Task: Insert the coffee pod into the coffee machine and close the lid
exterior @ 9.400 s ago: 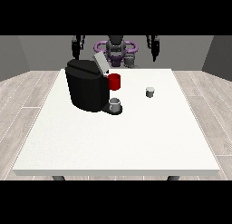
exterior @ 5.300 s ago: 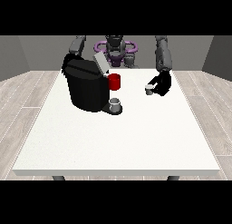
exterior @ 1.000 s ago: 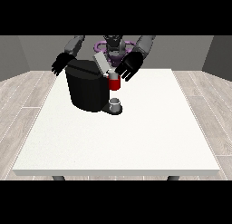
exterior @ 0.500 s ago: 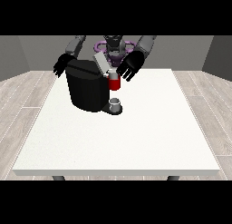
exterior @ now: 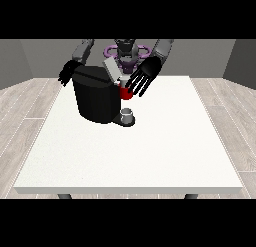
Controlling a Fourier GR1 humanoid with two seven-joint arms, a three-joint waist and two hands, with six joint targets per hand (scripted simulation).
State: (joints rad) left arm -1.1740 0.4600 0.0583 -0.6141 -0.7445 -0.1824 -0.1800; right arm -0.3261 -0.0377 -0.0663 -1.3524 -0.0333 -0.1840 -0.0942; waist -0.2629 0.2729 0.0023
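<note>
A black coffee machine (exterior: 97, 96) stands at the table's back left. Its grey lid (exterior: 112, 71) is tilted up at the top. A red part (exterior: 125, 93) shows at its right side and a small grey cup (exterior: 127, 114) sits on its base. The hand at the view's right (exterior: 144, 76) hovers just right of the lid with its fingers spread straight, pointing down over the red part. The hand at the view's left (exterior: 67, 72) is behind the machine's upper left corner, with its fingers hanging loosely. The coffee pod shows a little at the top of the red part, under that right hand's fingers.
The white table (exterior: 150, 146) stretches wide in front of and to the right of the machine. The robot's body (exterior: 127, 53) stands behind the far edge.
The pod no longer stands on the table's right, where it was earlier. The hand at the view's right went from there over to the lid. In the last second both hands hardly shifted.
</note>
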